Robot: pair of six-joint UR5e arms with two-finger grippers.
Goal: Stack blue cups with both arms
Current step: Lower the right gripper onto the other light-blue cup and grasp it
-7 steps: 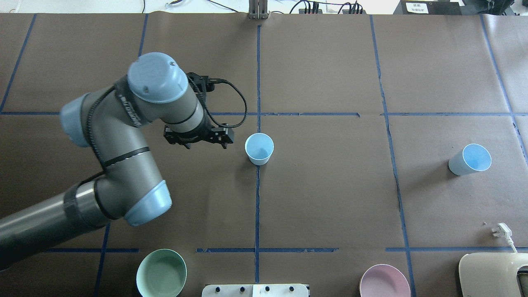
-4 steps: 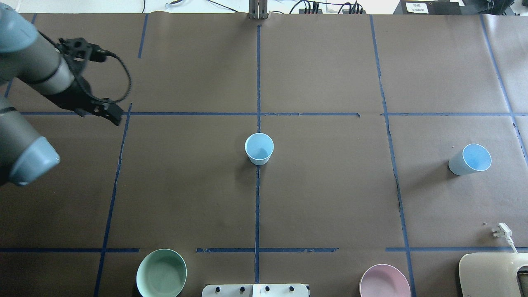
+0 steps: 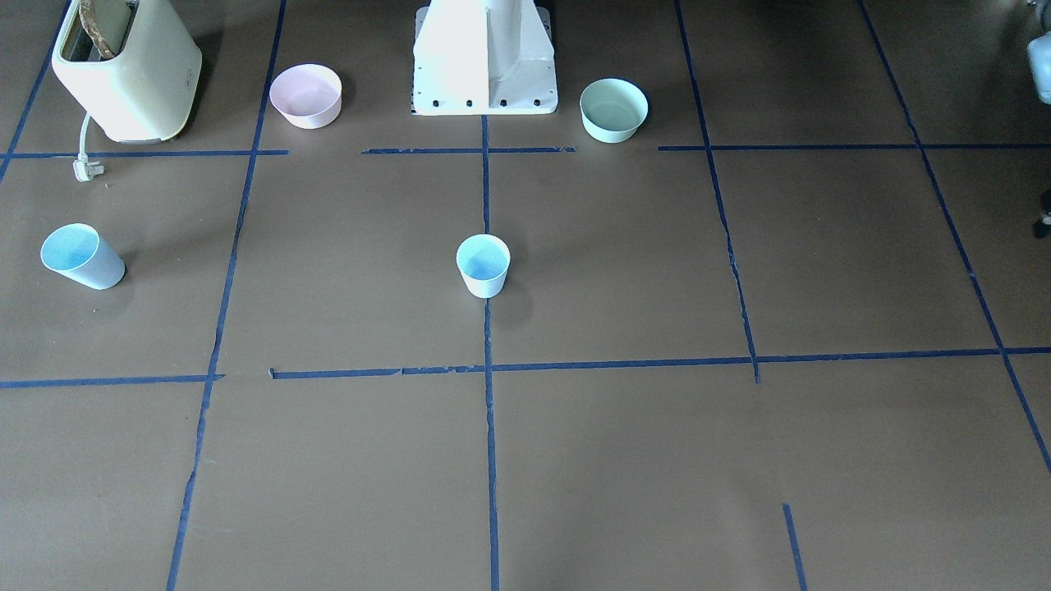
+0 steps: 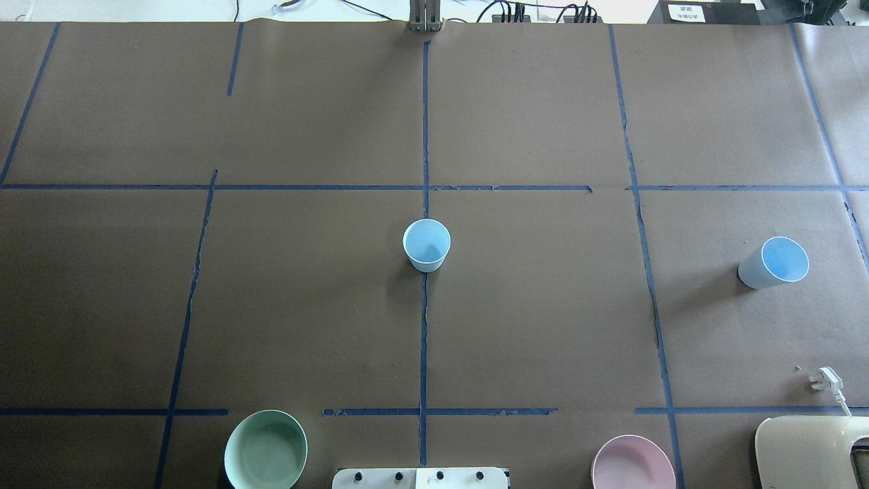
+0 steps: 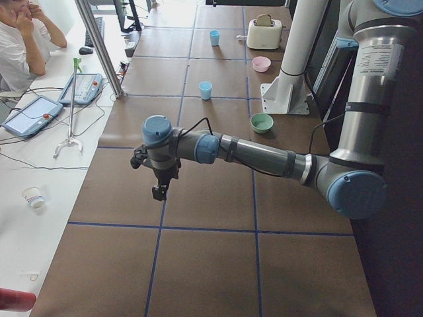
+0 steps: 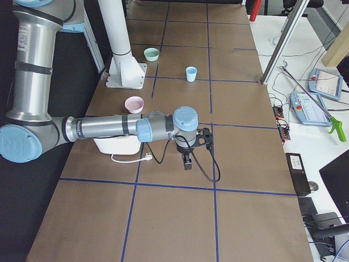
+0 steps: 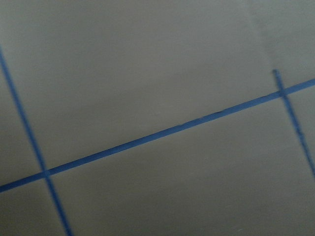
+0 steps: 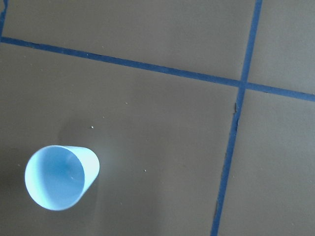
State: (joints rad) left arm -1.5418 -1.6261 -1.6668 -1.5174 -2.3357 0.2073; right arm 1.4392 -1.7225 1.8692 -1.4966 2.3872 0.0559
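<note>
One blue cup (image 4: 426,244) stands upright at the table's middle on a tape line; it also shows in the front-facing view (image 3: 483,264). The second blue cup (image 4: 774,263) stands upright far to the right and shows below the right wrist camera (image 8: 61,177). The left gripper (image 5: 159,193) shows only in the exterior left view, pointing down over bare mat well away from the middle cup. The right gripper (image 6: 187,162) shows only in the exterior right view, pointing down over the mat. I cannot tell whether either is open or shut. Nothing shows in either.
A mint-green bowl (image 4: 265,449) and a pink bowl (image 4: 633,464) sit near the white base column (image 3: 484,57). A cream toaster (image 4: 811,451) with a loose plug (image 4: 825,378) is at the near right. An operator (image 5: 20,39) sits beyond the far edge.
The left arm, which was beside the middle cup, has swung away to the left and out of the overhead view. Both cups have stayed in place.
</note>
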